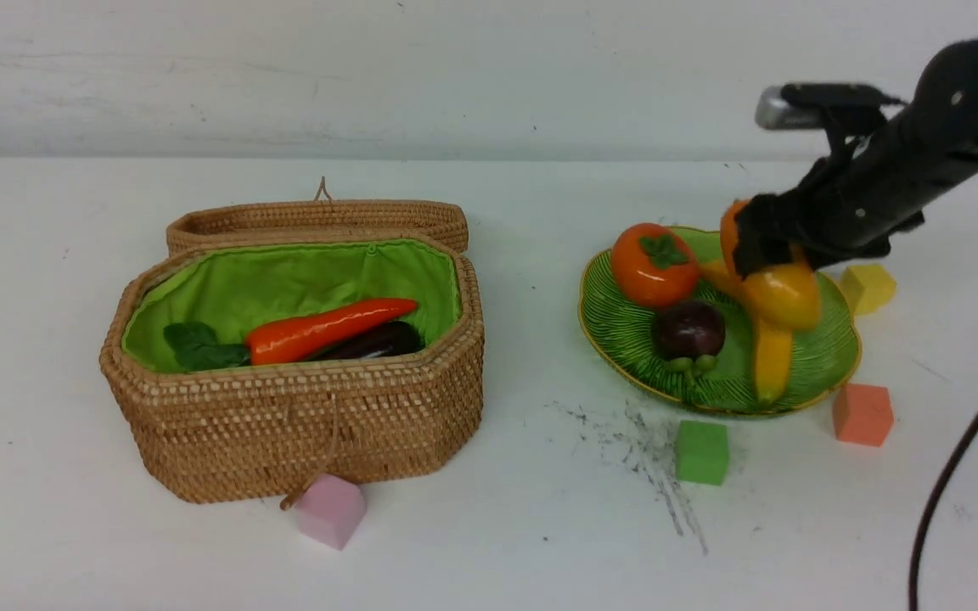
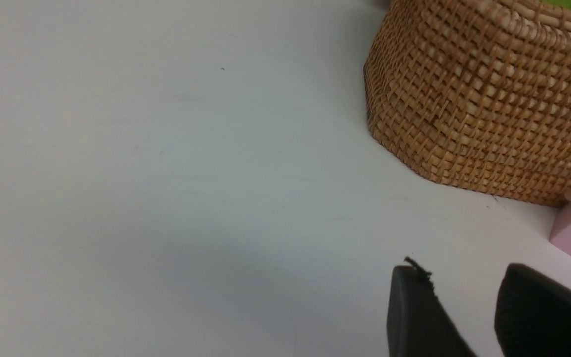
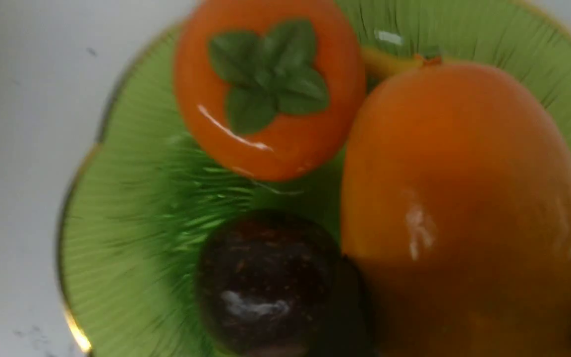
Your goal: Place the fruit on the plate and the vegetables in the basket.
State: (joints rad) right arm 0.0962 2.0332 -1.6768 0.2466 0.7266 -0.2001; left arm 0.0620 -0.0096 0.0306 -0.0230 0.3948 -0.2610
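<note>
My right gripper (image 1: 765,250) is shut on the orange-yellow mango (image 1: 782,293), holding it just over the green plate (image 1: 625,331) above the yellow banana (image 1: 771,361). The wrist view shows the mango (image 3: 464,198) filling the space between the dark fingers of that gripper (image 3: 469,317). On the plate (image 3: 132,213) lie the persimmon (image 1: 653,265) (image 3: 265,89) and the mangosteen (image 1: 689,331) (image 3: 265,282). The open basket (image 1: 302,424) holds the carrot (image 1: 328,329) and the eggplant (image 1: 379,341). My left gripper (image 2: 459,282) hangs open over bare table beside the basket (image 2: 484,109).
Small cubes lie about: a pink cube (image 1: 332,509) at the basket's front, a green cube (image 1: 701,452) and an orange cube (image 1: 862,413) before the plate, a yellow cube (image 1: 869,287) behind it. The basket lid (image 1: 319,222) lies back. A dark cable (image 1: 964,450) hangs at the right.
</note>
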